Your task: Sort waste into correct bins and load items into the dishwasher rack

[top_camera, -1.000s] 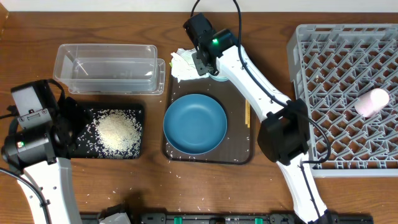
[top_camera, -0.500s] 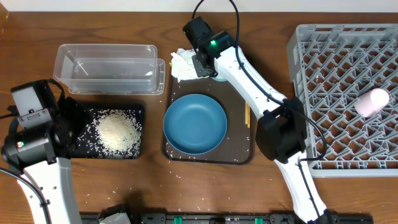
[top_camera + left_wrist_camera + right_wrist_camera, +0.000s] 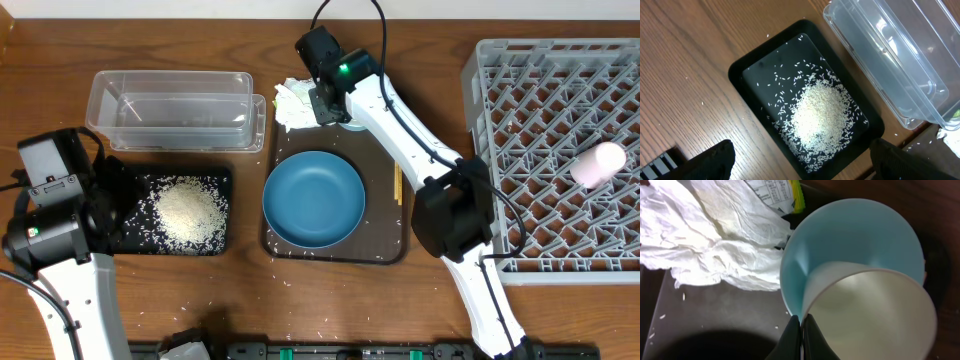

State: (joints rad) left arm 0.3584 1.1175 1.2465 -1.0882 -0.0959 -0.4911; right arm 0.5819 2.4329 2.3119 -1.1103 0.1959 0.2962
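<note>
My right gripper [image 3: 802,330] is shut, pinching the rim of the small white cup [image 3: 875,315]. The cup stands inside the small light blue bowl [image 3: 850,235], right where the two rims meet. A crumpled white wrapper [image 3: 715,240] with a yellow-green patch lies just left of them. In the overhead view this gripper [image 3: 335,115] is at the back of the brown tray [image 3: 385,250], beside the wrapper [image 3: 293,103]. My left gripper [image 3: 805,162] hangs open above the black tray [image 3: 740,75] and holds nothing; a pile of rice [image 3: 820,117] lies in that tray.
A large dark blue bowl [image 3: 313,198] fills the middle of the brown tray, with chopsticks [image 3: 398,185] along its right side. The clear tub [image 3: 175,110] sits behind the black tray [image 3: 135,240]. The grey rack [image 3: 540,150] at the right holds a pink cup [image 3: 598,163]. Stray grains dot the table.
My right gripper's fingers have closed onto the white cup's rim. Both arms have stayed where they were, and the left gripper is still open.
</note>
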